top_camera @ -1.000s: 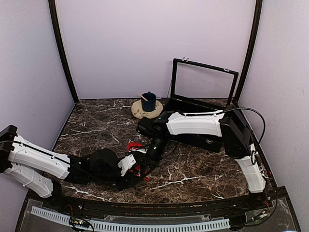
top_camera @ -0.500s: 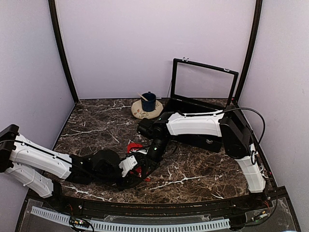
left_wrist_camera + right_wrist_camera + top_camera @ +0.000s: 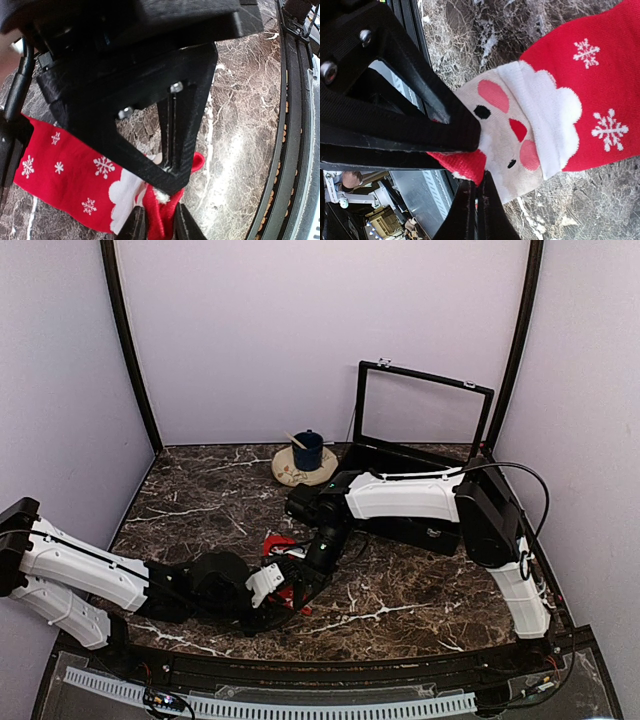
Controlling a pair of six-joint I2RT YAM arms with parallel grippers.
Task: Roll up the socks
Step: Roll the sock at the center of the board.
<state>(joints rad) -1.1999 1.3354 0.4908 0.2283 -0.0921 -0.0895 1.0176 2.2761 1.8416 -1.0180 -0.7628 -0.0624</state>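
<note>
The red sock [image 3: 580,95] with white snowflakes and a Santa face lies flat on the marble, and its red tip is lifted. In the top view only small patches of this sock [image 3: 274,542] show between the two arms. My left gripper [image 3: 159,227] is closing on a bunched red fold of the sock [image 3: 60,165], with fabric filling the gap between its fingers. My right gripper [image 3: 472,212] pinches the red tip beside Santa's face, jaws pressed together. Both grippers meet at the same end, left gripper [image 3: 290,592] and right gripper [image 3: 305,580] almost touching.
A blue mug [image 3: 307,451] with a stick in it stands on a saucer at the back. An open black case [image 3: 420,455] with its lid raised sits back right. The table's front rail [image 3: 292,150] runs close to the grippers.
My left jaws have narrowed onto the red fold of the sock. Both arms have stayed almost in place.
</note>
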